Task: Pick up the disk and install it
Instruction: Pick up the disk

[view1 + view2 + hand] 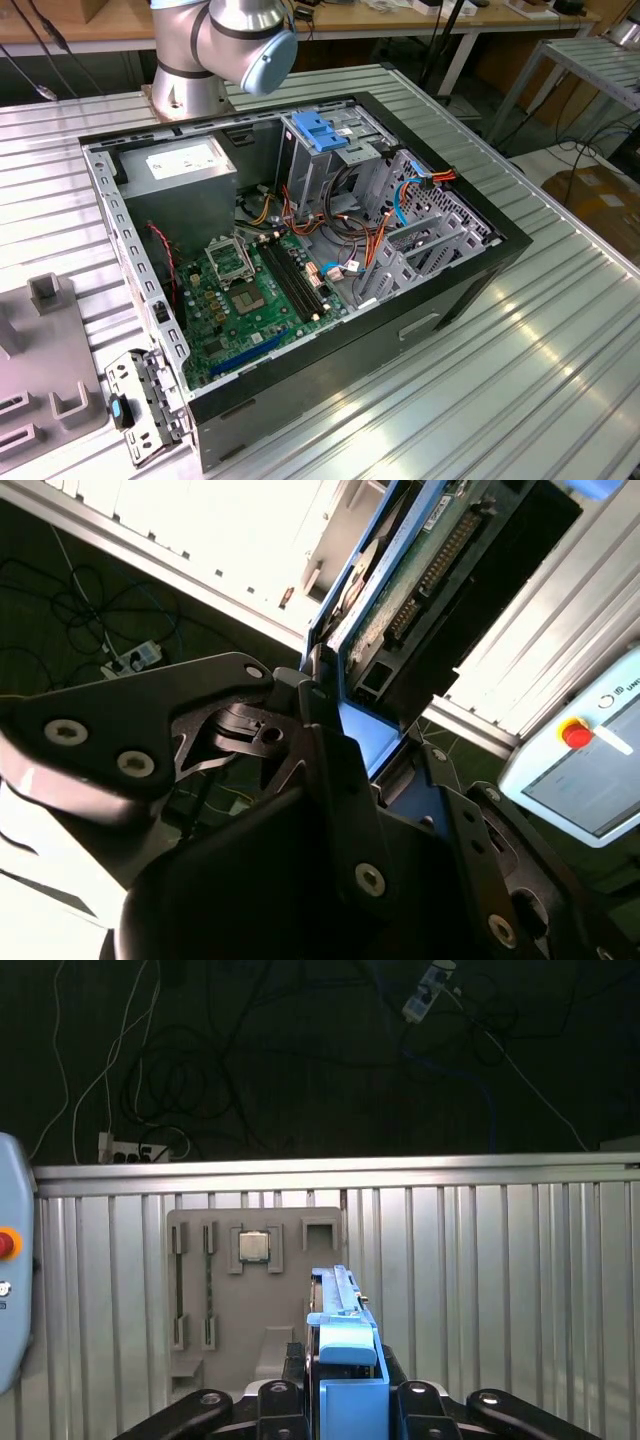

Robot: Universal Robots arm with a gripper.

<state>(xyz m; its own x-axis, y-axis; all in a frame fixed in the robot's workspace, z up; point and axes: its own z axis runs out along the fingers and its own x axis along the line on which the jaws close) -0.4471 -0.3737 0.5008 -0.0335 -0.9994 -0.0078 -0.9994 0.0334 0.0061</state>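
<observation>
1. Our pincer [343, 1368] is holding the disk [345, 1305] edge-on. In both wrist views we are seeing its fingers [325, 742] closed hard against the blue side rails [362, 735], with no gap showing.
2. We are reading the disk as lifted clear. In the second wrist view its circuit-board face [400, 590] is tilting away from the camera and touching nothing but the pincer.
3. Beyond it, in the first wrist view, we are looking at a grey fixture tray [215, 1290] lying on the ribbed metal table [480, 1290]. A processor chip [254, 1246] is sitting in one of its pockets, and the disk is hanging apart from the tray.
4. In the exterior view we are finding the open computer case [330, 360] on that table. Its drive cage [345, 175], topped by a blue latch [320, 130], is standing beside the power-supply box [185, 170] and above the motherboard [250, 290].
5. We are judging the pick-up as done and the carry toward installation as the step in hand, since no disk is showing in the cage.
6. We are expecting the seating to call for squaring the rails with the cage guides, turning the connector end toward the loose cables [375, 235], and keeping the grip firm without snagging those wires.
</observation>
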